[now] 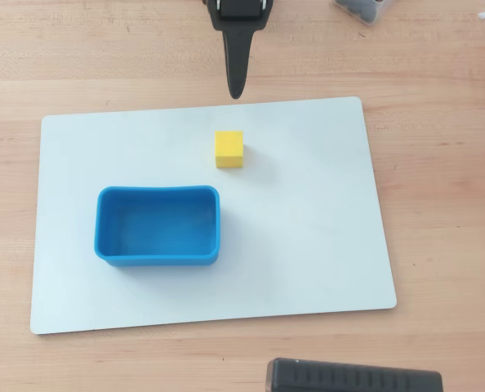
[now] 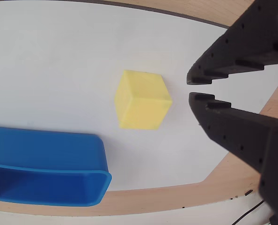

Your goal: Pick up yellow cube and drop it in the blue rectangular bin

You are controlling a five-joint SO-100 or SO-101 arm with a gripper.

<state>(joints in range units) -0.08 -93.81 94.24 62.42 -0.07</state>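
Gripper (image 2: 191, 89) nearly closed, empty, beside yellow cube (image 2: 142, 100); blue rectangular bin (image 1: 157, 253) near, apart, on white board (image 1: 308, 245).

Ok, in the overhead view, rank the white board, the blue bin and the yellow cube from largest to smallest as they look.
1. White board, by far the largest.
2. Blue bin, resting on the board.
3. Yellow cube, smallest, also on the board, apart from the bin.
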